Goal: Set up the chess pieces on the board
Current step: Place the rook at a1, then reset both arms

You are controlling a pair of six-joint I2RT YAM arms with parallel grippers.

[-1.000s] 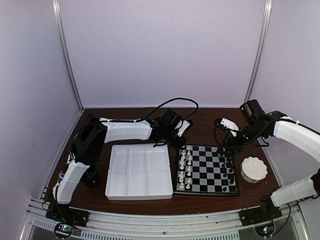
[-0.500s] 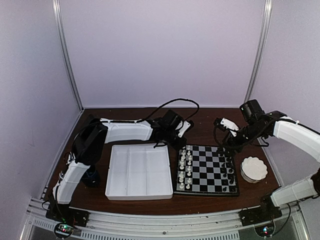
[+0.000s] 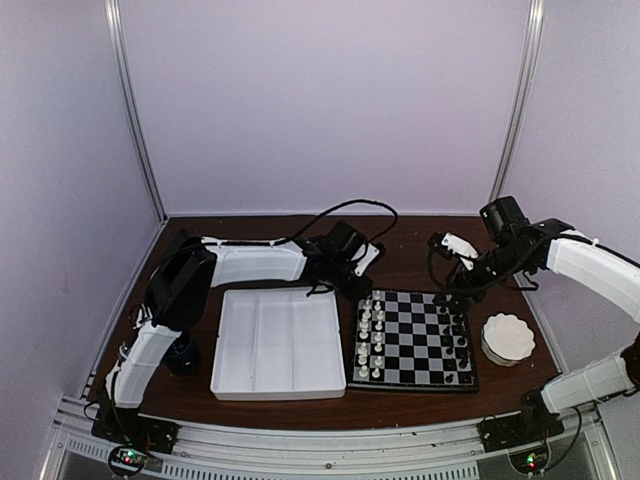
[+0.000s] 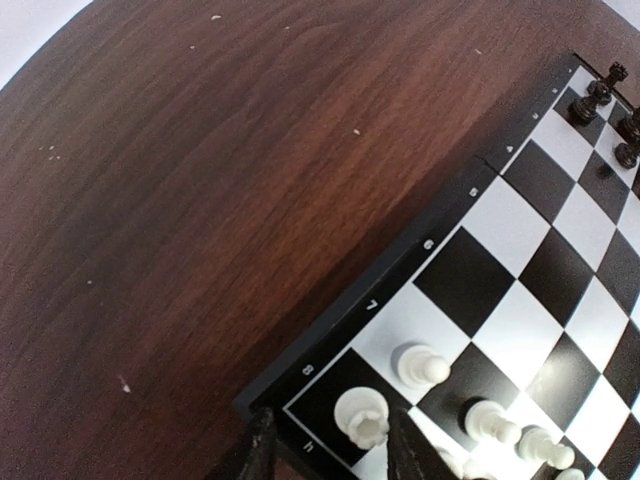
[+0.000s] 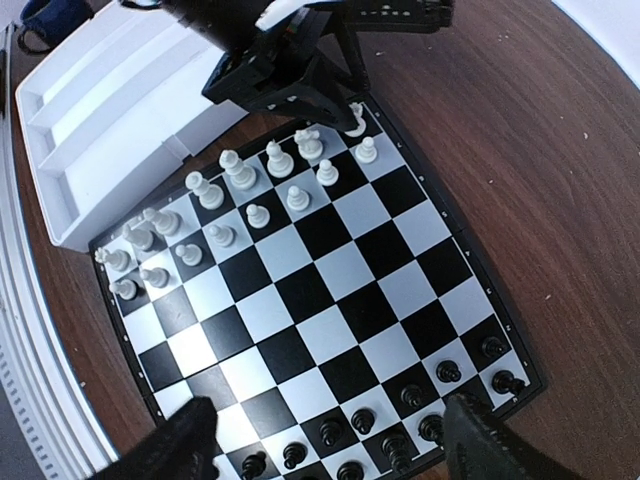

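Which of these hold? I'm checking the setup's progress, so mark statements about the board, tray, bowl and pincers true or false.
The white chess pieces stand on the board's side nearest the tray. True.
The right pincer is shut on a black piece. False: it hangs open over the board, holding nothing.
The left pincer straddles a white piece on a corner square. True.
The bowl sits left of the tray. False: it sits right of the board.

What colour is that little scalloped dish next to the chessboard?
The dish is plain white. It shows best in the top external view.
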